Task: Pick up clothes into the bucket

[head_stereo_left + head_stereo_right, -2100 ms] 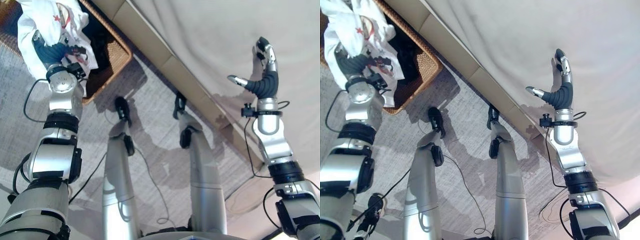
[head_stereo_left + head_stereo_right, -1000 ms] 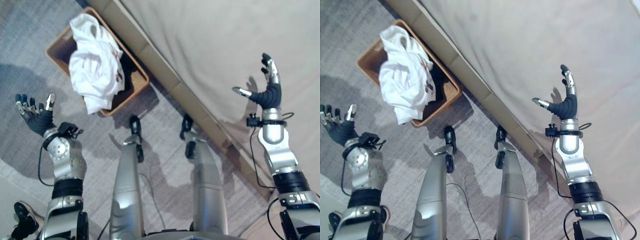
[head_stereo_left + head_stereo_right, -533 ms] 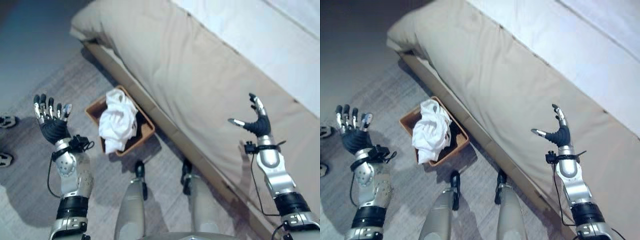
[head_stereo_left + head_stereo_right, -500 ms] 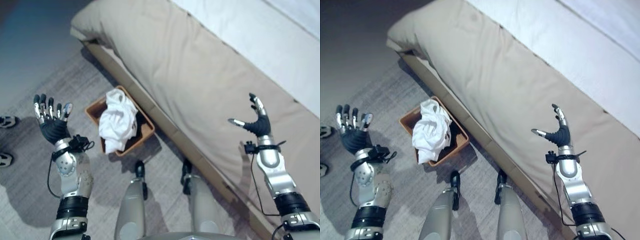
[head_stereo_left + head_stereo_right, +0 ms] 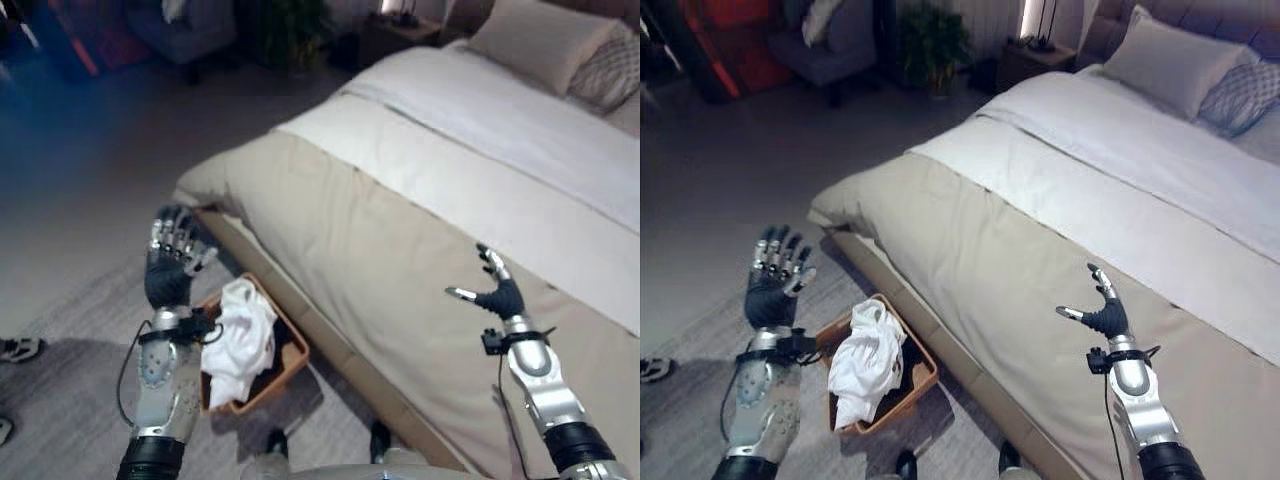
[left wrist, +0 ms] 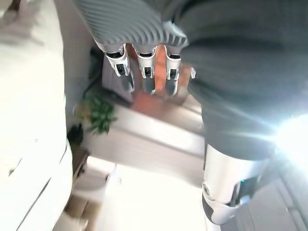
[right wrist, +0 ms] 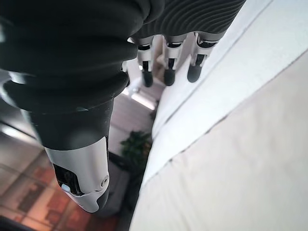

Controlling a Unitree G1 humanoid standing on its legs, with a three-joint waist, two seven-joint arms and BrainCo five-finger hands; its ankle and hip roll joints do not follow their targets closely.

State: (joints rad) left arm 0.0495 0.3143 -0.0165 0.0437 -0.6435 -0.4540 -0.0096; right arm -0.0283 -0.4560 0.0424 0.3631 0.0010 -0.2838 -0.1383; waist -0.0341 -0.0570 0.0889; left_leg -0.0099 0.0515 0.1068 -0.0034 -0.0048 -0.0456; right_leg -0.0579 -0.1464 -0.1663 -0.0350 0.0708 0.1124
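Note:
A white garment [image 5: 243, 335] lies bunched in a brown wicker basket [image 5: 293, 356] on the floor beside the bed; part of it hangs over the basket's near rim [image 5: 855, 385]. My left hand [image 5: 168, 270] is raised above and just left of the basket, fingers straight and spread, holding nothing. My right hand [image 5: 497, 292] is lifted over the beige bedcover, fingers straight with the thumb out to the side, empty. Straight fingers [image 6: 147, 71] show in the left wrist view, and straight fingers [image 7: 168, 67] in the right wrist view.
A large bed [image 5: 1020, 270] with a beige cover, white sheet [image 5: 1140, 160] and pillows [image 5: 1165, 60] fills the right side. Its frame edge [image 5: 300, 320] runs past the basket. A grey rug [image 5: 70, 400] lies under the basket. A shoe [image 5: 18, 348] sits at far left. A plant [image 5: 932, 45] stands at the back.
The camera has tilted up, bringing the whole bed and room into view. Both hands stay open and raised. The garment remains in the basket.

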